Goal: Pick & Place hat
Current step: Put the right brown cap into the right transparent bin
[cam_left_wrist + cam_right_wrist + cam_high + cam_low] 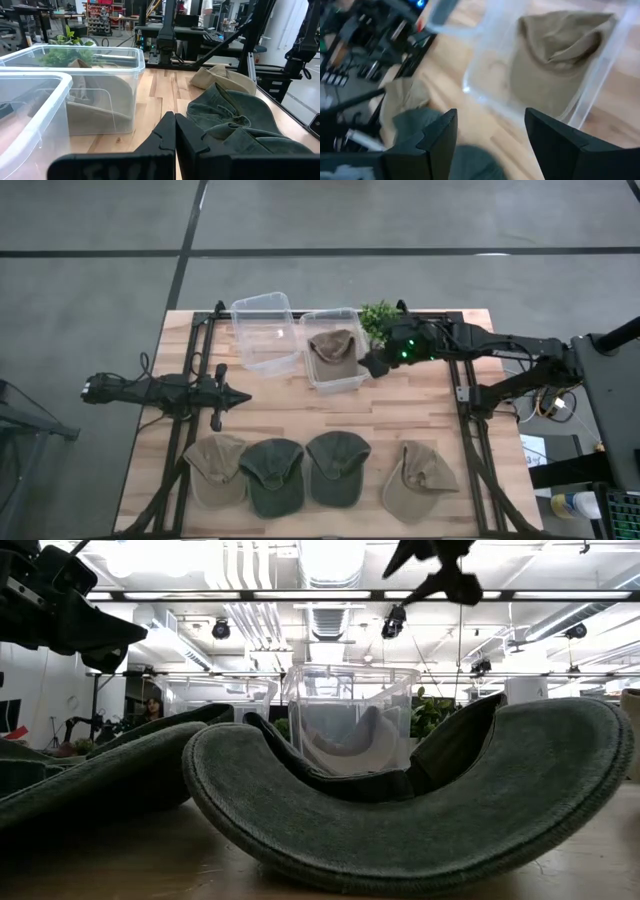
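A tan hat (335, 349) (555, 60) lies inside the right-hand clear bin (334, 350) (100, 85). A second clear bin (265, 332) stands left of it. Along the near edge lie several hats: tan (215, 468), dark green (273, 475), dark green (337, 468) and tan (418, 478). My right gripper (372, 366) (490, 135) hovers open just right of the bin with the hat, holding nothing. My left gripper (240, 395) (175, 135) is shut above the table's left middle, pointing right.
A small green plant (378, 318) stands at the far edge beside the right bin. Black frame rails (462, 395) run along both table sides. Bare wood (330, 405) lies between the bins and the row of hats.
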Controlling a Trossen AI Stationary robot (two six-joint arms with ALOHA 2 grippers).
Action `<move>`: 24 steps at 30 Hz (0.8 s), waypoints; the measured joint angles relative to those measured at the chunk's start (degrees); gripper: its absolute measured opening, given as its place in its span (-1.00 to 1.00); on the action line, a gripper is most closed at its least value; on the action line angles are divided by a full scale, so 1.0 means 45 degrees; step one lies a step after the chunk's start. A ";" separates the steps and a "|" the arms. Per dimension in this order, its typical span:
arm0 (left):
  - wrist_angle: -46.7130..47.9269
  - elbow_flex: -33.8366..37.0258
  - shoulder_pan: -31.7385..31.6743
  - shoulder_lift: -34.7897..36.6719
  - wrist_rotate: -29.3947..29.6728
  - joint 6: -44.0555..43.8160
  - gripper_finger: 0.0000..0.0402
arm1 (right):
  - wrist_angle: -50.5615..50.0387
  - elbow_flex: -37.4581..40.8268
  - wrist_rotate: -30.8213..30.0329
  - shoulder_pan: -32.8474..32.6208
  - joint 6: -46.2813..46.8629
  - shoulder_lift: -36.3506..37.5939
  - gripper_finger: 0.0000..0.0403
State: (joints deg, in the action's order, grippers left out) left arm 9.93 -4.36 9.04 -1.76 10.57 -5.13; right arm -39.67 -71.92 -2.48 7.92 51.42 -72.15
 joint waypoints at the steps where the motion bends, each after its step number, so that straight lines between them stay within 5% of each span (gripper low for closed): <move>1: 0.0000 0.0000 -0.0005 0.0000 -0.0004 0.0000 -1.00 | -0.0073 0.0000 0.0000 -0.0218 0.0000 0.0078 0.11; 18: 0.0000 0.0000 -0.0002 0.0000 -0.0004 0.0000 -1.00 | -0.0179 0.0122 0.0353 -0.3820 -0.0649 0.0165 0.09; 24: 0.0000 0.0000 -0.0005 0.0000 -0.0001 -0.0003 -1.00 | -0.0138 0.0180 0.0884 -0.5123 0.1106 -0.0087 0.09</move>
State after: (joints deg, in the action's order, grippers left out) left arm 9.93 -4.36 9.02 -1.76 10.56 -5.14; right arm -40.29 -71.11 1.50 -15.14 56.40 -72.55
